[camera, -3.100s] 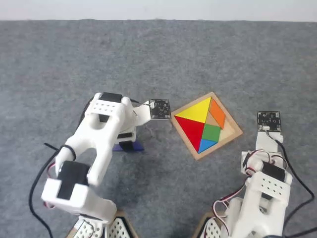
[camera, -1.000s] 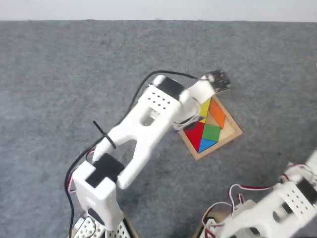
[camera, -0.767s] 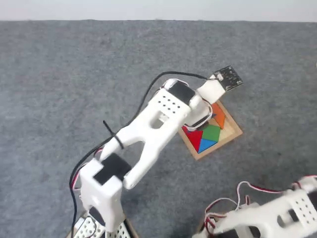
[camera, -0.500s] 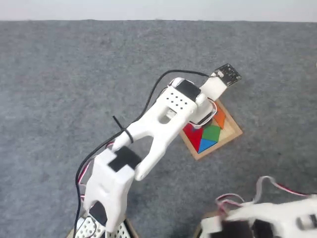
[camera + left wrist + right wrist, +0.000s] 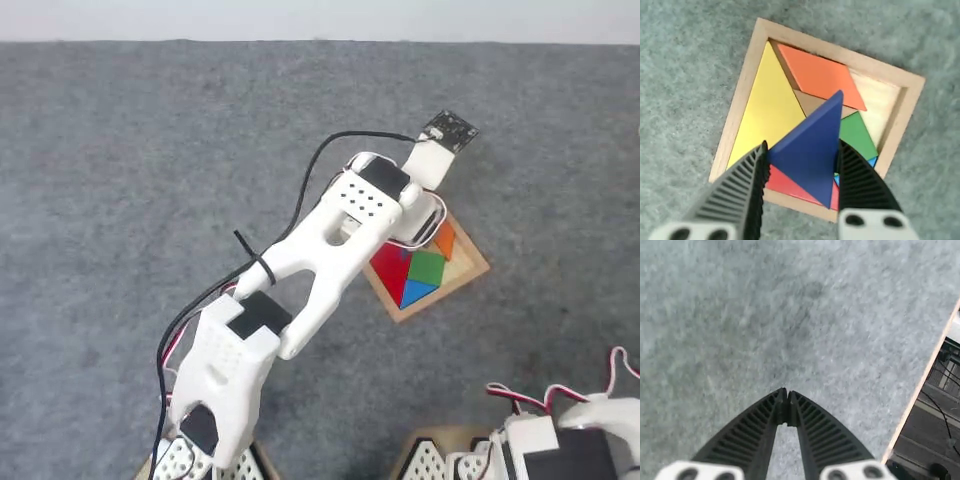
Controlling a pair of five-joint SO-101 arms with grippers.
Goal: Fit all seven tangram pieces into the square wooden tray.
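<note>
Tray (image 5: pixel 741 100) lies on my grey desk (image 5: pixel 680 50); left pincer (image 5: pixel 801 147) holds a blue triangle (image 5: pixel 812 150) over it, right pincer (image 5: pixel 786 391) closed.

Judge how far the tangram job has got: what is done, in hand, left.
Done: six pieces lie in the tray, among them the yellow triangle and the orange piece. In hand: the left end effector holds the dark blue triangle above it. Left: probably setting that triangle into the bare corner gap.
</note>
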